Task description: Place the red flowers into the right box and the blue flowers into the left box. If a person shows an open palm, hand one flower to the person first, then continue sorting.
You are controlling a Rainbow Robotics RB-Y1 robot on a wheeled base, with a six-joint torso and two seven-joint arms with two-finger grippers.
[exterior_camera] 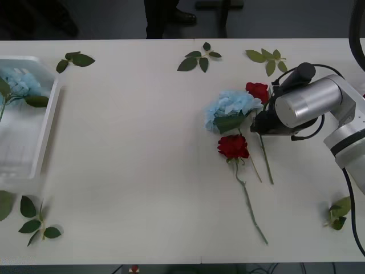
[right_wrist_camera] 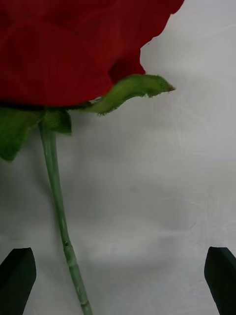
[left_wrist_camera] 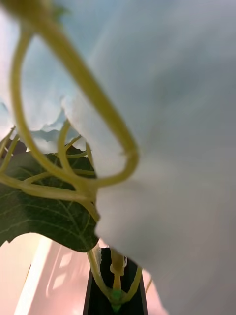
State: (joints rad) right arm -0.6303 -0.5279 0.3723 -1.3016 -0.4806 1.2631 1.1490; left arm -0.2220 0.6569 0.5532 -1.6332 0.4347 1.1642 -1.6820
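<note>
I see the left box (exterior_camera: 48, 123) holding one blue flower (exterior_camera: 20, 84); another blue flower (exterior_camera: 229, 108) lies mid-table among red flowers (exterior_camera: 233, 146). My right gripper (right_wrist_camera: 118, 280) spreads wide over a rose stem; my left gripper (left_wrist_camera: 116, 290) pinches a blue flower's stem; no writing readable

Overhead front view, close wrist views

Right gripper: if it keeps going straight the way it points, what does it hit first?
Likely the red rose: the open right gripper has its stem between the fingers and the head off to the side. Depth is unclear.
</note>
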